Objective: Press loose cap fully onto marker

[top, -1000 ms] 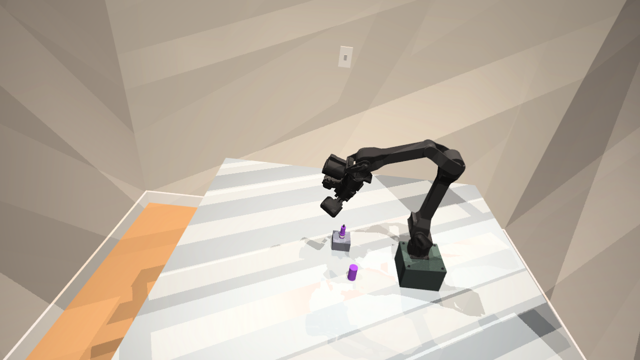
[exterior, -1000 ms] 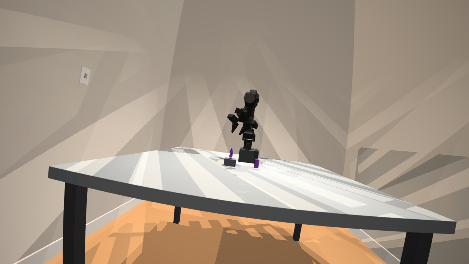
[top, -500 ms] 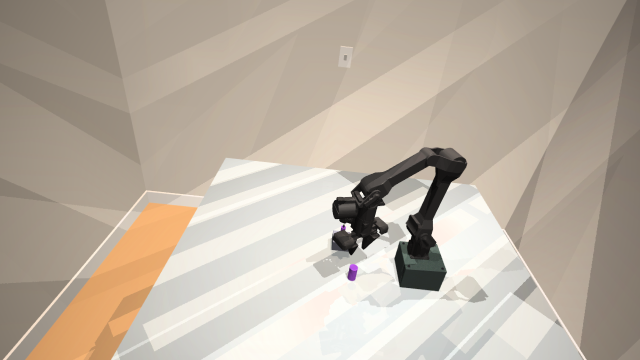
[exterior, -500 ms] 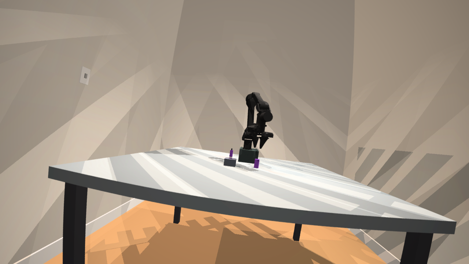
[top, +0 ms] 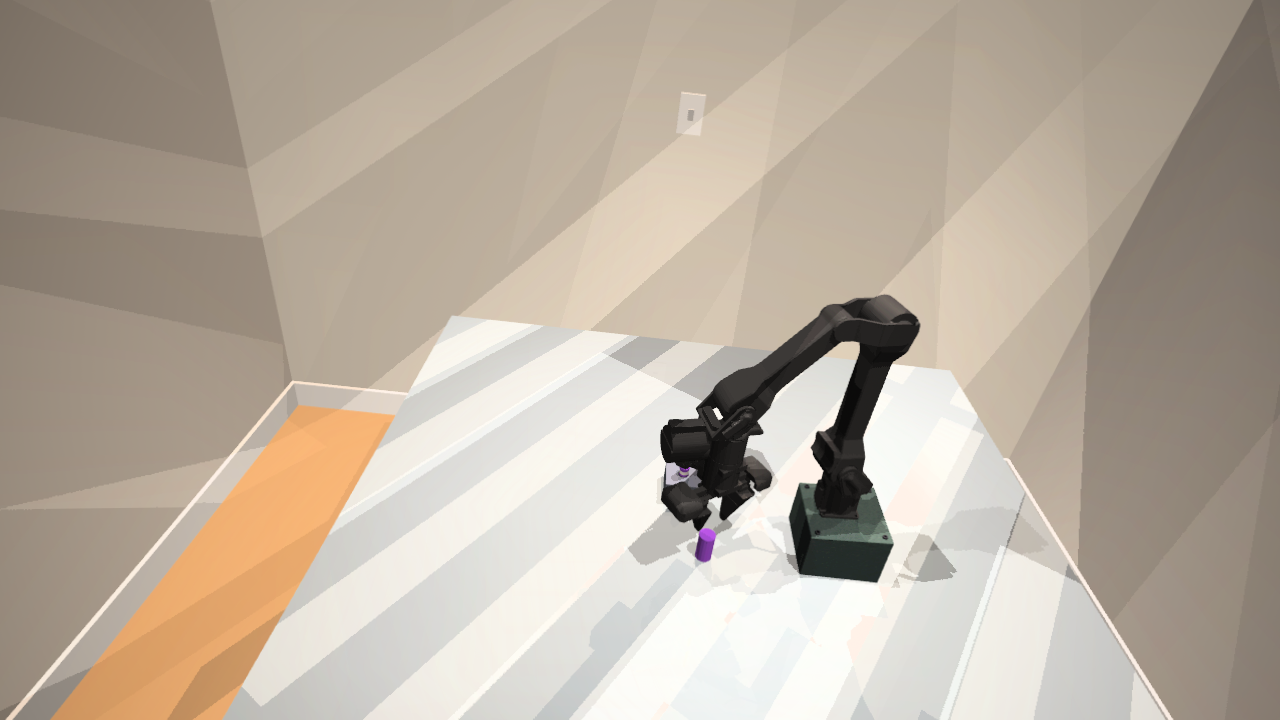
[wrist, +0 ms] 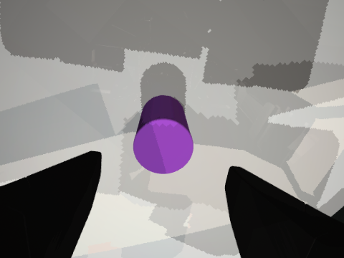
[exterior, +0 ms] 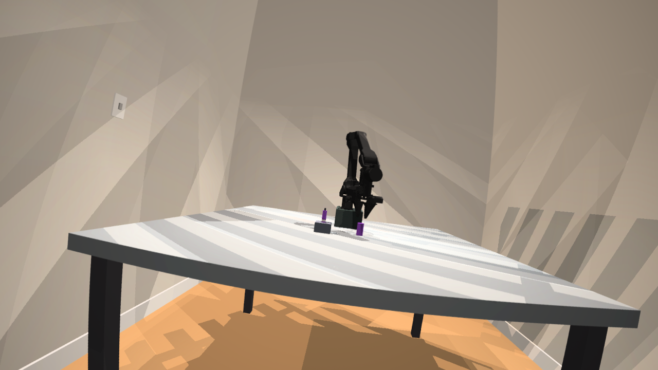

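Observation:
The purple cap (top: pixel 706 543) (exterior: pixel 359 228) (wrist: pixel 163 143) stands upright and loose on the table (top: pixel 501 555) (exterior: pixel 220 248). My gripper (top: pixel 711 513) (exterior: pixel 366 213) (wrist: pixel 165 170) is open and points down a little above the cap. In the wrist view the cap shows between the two black fingers, touching neither. The purple marker (top: pixel 683 471) (exterior: pixel 324 214) stands upright in the grey holder block (exterior: pixel 322 226), a short way from the cap. In the top view the gripper body partly hides the marker and the block.
The arm's dark square base (top: pixel 841 537) (exterior: pixel 344 217) stands on the table close to the cap and the holder. An orange floor strip (top: pixel 223 555) lies beyond the table's left edge. A wall switch (top: pixel 690 113) is far behind.

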You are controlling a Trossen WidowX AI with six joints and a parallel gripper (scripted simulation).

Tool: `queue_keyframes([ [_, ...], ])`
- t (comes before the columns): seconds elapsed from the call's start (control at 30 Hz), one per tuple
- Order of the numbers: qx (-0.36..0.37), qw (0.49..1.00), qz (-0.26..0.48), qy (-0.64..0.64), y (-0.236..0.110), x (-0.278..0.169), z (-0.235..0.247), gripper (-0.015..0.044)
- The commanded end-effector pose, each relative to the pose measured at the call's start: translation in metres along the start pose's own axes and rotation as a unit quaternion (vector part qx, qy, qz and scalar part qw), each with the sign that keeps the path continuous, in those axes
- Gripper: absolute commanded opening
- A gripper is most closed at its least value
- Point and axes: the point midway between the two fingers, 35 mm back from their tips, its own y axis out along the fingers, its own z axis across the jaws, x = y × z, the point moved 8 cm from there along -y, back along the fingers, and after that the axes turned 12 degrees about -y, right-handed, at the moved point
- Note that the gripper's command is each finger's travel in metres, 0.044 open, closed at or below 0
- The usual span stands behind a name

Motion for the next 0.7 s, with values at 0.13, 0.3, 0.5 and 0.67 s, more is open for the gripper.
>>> queue_keyframes([
  [0.13, 0.0, 1.0, 0.002, 0.002, 0.012, 0.0, 0.0, 0.0245],
  [0.3, 0.0, 1.0, 0.002, 0.002, 0.02, 0.0, 0.001, 0.0245],
  [0.5, 0.0, 1.0, 0.002, 0.002, 0.03, 0.0, 0.001, 0.0245],
  [0.67, 0.0, 1.0, 0.002, 0.002, 0.038, 0.0, 0.002, 0.0245],
])
